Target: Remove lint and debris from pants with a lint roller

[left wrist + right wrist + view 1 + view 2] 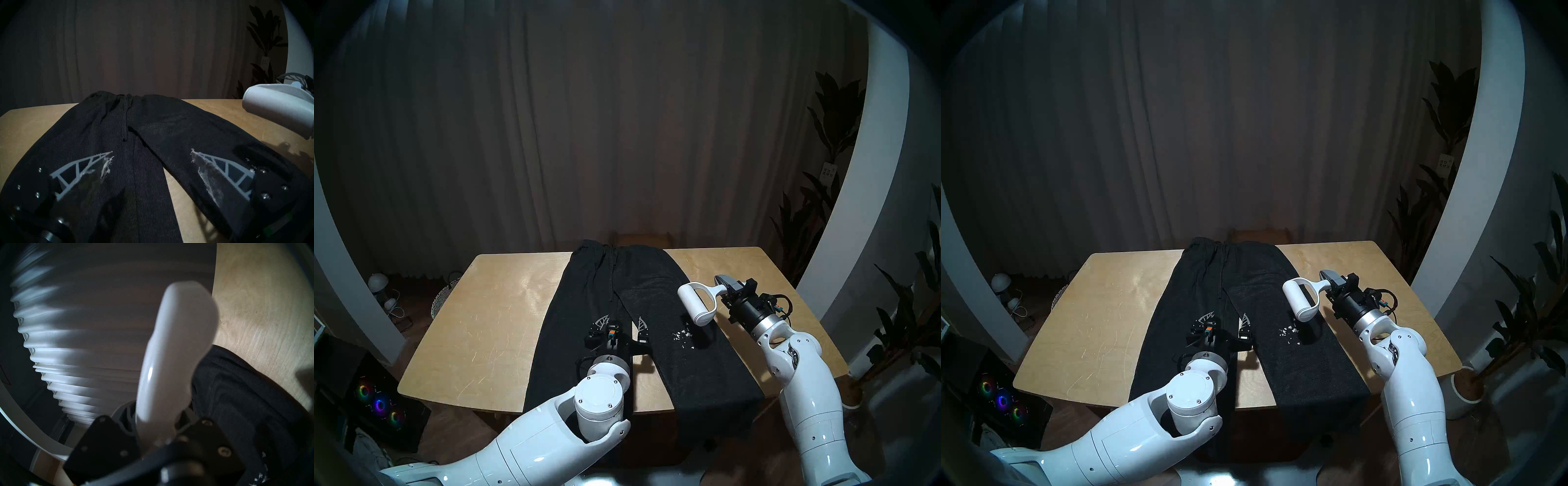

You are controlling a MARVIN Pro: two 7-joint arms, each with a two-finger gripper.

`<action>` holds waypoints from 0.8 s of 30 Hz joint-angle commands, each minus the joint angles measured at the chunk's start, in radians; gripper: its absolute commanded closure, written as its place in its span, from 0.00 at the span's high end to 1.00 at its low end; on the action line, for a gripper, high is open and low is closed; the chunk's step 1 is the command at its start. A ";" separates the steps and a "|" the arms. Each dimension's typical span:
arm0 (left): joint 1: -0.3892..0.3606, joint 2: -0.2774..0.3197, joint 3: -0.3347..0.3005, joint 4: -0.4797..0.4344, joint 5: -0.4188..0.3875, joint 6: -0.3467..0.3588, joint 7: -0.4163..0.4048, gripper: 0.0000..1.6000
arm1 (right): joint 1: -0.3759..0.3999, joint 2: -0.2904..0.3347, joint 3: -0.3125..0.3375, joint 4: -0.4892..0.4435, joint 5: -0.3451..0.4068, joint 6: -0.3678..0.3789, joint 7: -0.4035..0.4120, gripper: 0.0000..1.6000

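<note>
We see the right pincer reaching in from the right, its arm bent at the elbow, pinching the stubby handle of the lint roller. The roller hangs tilted above the right edge of the pants, its near end just beyond the lint. The left pincer is low over the middle of the pants, wrist pointing away from us, its two lattice fingers spread wide apart with nothing between them, one above each leg.

The pants lie flat on the pale wooden counter, waistband at the far edge, legs hanging over the near edge. The fabric is dark and finely ribbed, with a drawstring. The lint is a small scatter of white flecks on the right leg. The roller is smooth white plastic, a cylinder in a looped frame.
</note>
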 commanded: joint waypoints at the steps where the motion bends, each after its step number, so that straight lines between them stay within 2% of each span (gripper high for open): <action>1: -0.059 -0.062 0.009 0.068 0.051 -0.046 0.010 1.00 | -0.042 -0.020 0.008 -0.073 0.008 -0.012 0.006 0.00; 8: -0.084 -0.092 0.037 0.134 0.126 -0.114 0.048 1.00 | -0.073 -0.015 0.006 -0.097 0.010 0.002 0.013 0.00; 10: -0.091 -0.093 0.054 0.148 0.167 -0.126 0.065 1.00 | -0.072 -0.007 0.002 -0.089 -0.004 0.001 0.028 0.00; 15: -0.095 -0.110 0.080 0.186 0.195 -0.139 0.070 1.00 | -0.063 0.004 -0.001 -0.069 -0.010 0.011 0.040 0.00; 16: -0.099 -0.116 0.089 0.197 0.215 -0.120 0.090 1.00 | -0.063 0.006 -0.001 -0.073 -0.009 0.015 0.040 0.00; 17: -0.100 -0.113 0.092 0.201 0.210 -0.130 0.074 1.00 | -0.062 0.008 -0.001 -0.075 -0.009 0.018 0.038 0.00; 20: -0.121 -0.124 0.127 0.243 0.248 -0.073 0.079 1.00 | -0.067 0.008 -0.002 -0.076 -0.017 0.019 0.044 0.00; 24: -0.132 -0.138 0.142 0.273 0.262 0.003 0.099 1.00 | -0.072 0.010 -0.007 -0.071 -0.032 0.019 0.055 0.00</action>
